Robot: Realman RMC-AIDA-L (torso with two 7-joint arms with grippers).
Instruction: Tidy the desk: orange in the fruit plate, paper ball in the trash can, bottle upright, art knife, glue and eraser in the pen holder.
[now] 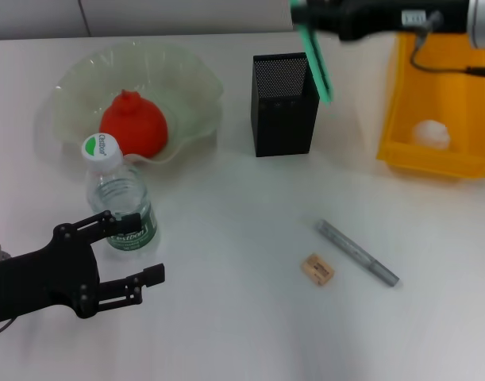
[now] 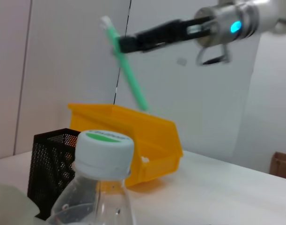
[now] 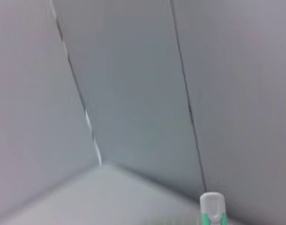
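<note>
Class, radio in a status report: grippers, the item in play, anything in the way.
Right gripper shut on green art knife, above pen holder. Left gripper open beside upright bottle. Path to holder looks clear.

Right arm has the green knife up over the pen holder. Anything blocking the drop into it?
Nothing visible does. The right gripper holds the green art knife tilted, tip above the black pen holder, whose mouth looks open. The yellow bin stands apart to the side.
</note>
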